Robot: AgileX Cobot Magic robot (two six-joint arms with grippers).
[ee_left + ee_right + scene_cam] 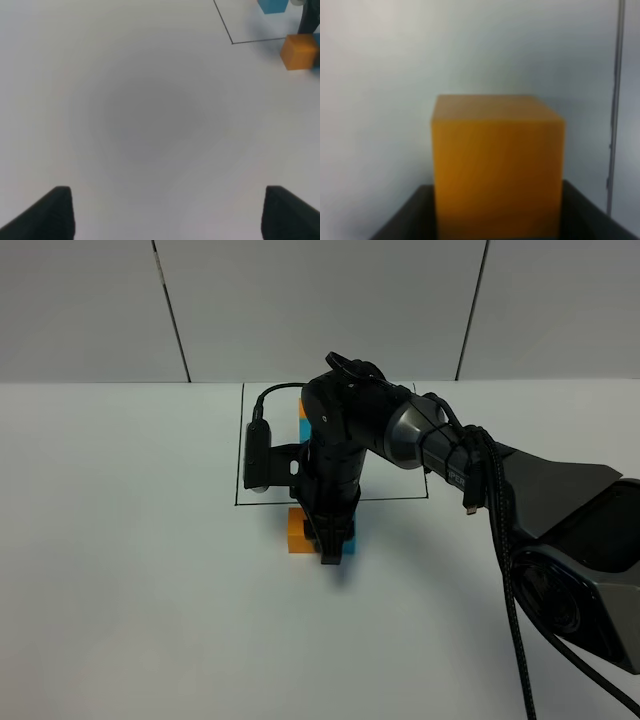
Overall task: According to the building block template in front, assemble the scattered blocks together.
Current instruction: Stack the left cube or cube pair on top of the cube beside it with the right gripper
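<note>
The template sits inside a thin black-lined rectangle [240,465]; its orange cube [302,426] and teal-blue cube [301,408] are mostly hidden by my right arm. The scattered orange cube [297,528] and teal-blue cube [348,540] lie just in front of the rectangle, with my right gripper [330,556] pointing down between or over them. The right wrist view is filled by the orange cube [495,165], with dark gripper parts [405,217] beside it. My left gripper [165,212] is open and empty over bare table, far from the orange cube [299,51].
The white table [120,570] ends at a white panelled wall [100,310]. My right arm's cable [510,580] hangs at the right. The rectangle's corner [232,43] and the template's teal-blue cube [274,5] show in the left wrist view.
</note>
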